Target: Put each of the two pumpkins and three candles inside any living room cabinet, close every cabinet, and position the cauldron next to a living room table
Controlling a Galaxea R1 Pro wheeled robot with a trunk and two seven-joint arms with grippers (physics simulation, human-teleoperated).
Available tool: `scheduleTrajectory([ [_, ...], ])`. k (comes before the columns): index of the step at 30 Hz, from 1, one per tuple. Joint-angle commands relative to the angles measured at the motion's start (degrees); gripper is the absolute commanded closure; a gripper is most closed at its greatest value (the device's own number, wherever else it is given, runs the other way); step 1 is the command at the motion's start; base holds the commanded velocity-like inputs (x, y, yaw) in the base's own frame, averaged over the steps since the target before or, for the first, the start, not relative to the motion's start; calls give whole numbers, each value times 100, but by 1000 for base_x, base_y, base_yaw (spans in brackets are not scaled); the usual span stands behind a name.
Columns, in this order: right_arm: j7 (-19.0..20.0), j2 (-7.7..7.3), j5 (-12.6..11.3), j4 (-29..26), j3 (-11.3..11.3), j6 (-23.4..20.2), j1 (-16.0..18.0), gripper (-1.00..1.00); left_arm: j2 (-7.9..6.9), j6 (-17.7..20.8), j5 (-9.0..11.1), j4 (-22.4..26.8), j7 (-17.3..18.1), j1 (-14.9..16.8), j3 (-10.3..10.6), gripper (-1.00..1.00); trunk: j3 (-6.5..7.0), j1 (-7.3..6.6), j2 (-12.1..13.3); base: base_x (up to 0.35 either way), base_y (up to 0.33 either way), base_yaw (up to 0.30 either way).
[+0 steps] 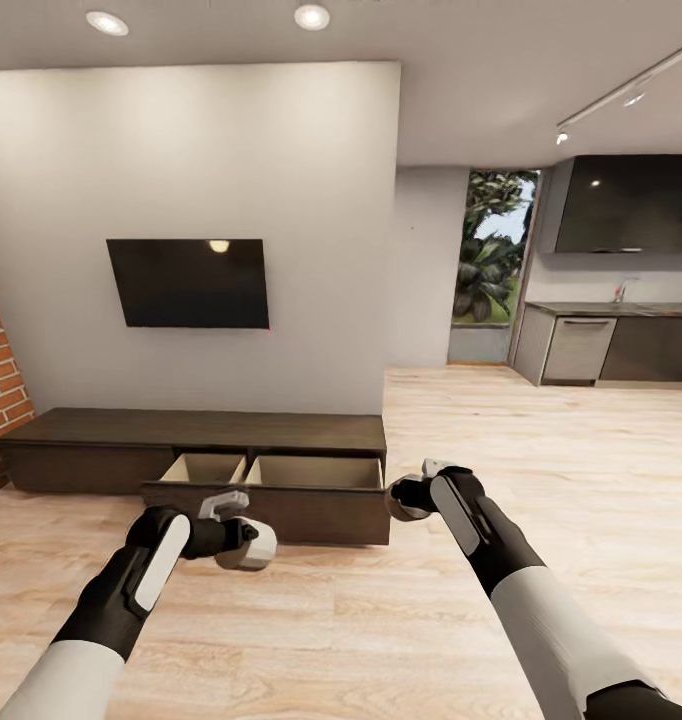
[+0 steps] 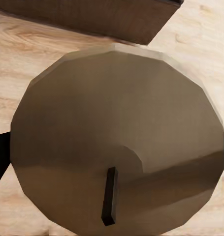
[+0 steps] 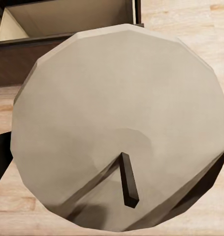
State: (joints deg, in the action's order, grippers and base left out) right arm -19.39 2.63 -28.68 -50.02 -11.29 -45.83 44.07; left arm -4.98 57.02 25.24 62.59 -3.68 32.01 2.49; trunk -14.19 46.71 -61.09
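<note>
Between each gripper's jaws, a tan candle, dark-wicked.

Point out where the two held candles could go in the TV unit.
Both compartments of the open drawer look bare, left and right of the divider, though their floors are partly hidden. The cabinet top is bare too. Tightest by the drawer's right corner, near the right gripper.
</note>
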Motion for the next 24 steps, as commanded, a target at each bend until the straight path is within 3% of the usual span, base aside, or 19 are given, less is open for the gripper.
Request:
scheduleTrajectory([
  [1,-69,-2,-59,-6,-13,-13,5,100,-5,14,64,-91,-37,24,12,100,12,-22,36,0,0,0],
  [6,-77,0,-58,67,-21,4,5,100,-10,11,50,-595,-42,371,18,100,101,-132,236,0,0,0],
  [13,-63,-2,-64,126,-91,-23,5,100,-70,-16,0,-2101,-52,1303,23,100,227,-286,517,0,0,0],
  [14,-58,-2,-57,142,-190,-97,5,100,-66,-23,-8,-2421,-66,1499,23,100,244,-308,557,0,0,0],
  [21,-102,0,-54,159,-671,-123,5,100,-31,-49,-19,-2991,-74,1569,38,100,366,-461,838,0,0,0],
  [24,-321,3,-78,411,-759,-120,5,100,7,-76,-43,-3097,-79,1571,45,100,419,-527,958,0,0,0],
])
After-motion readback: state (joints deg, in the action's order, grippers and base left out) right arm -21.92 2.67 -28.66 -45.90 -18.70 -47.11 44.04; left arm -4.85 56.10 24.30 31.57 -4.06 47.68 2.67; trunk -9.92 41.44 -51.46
